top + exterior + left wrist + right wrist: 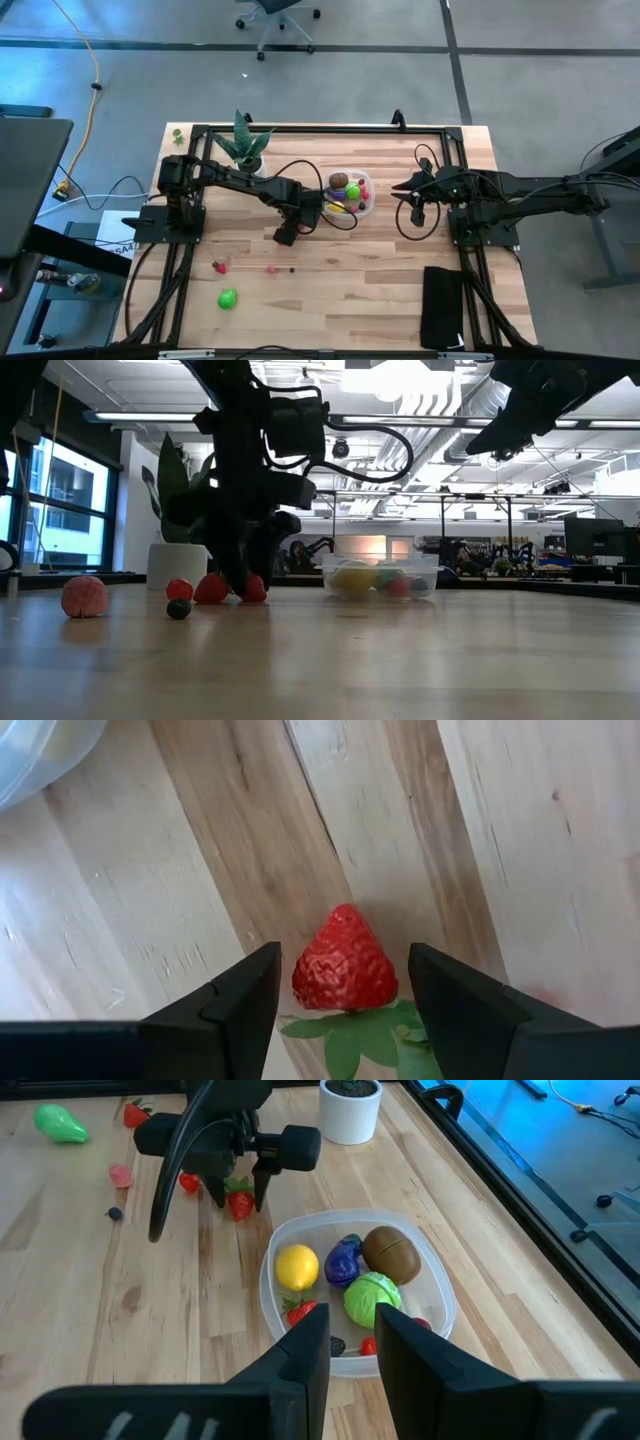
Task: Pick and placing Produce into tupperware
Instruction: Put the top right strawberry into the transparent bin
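Straddling a red strawberry (344,963) on the desk (400,290), the left gripper (345,995) had its jaws open, 1 finger on each side, neither visibly touching it. That strawberry lay just beside the clear tupperware (440,1295), which held a lemon (296,1266), a purple fruit (343,1260), a brown kiwi (391,1253) and a green ball (371,1297). Other produce lay loose on the desk: a green pear (228,298) and another strawberry (219,266). Above the desk beyond the tupperware hung the right gripper (352,1342), jaws nearly closed, empty.
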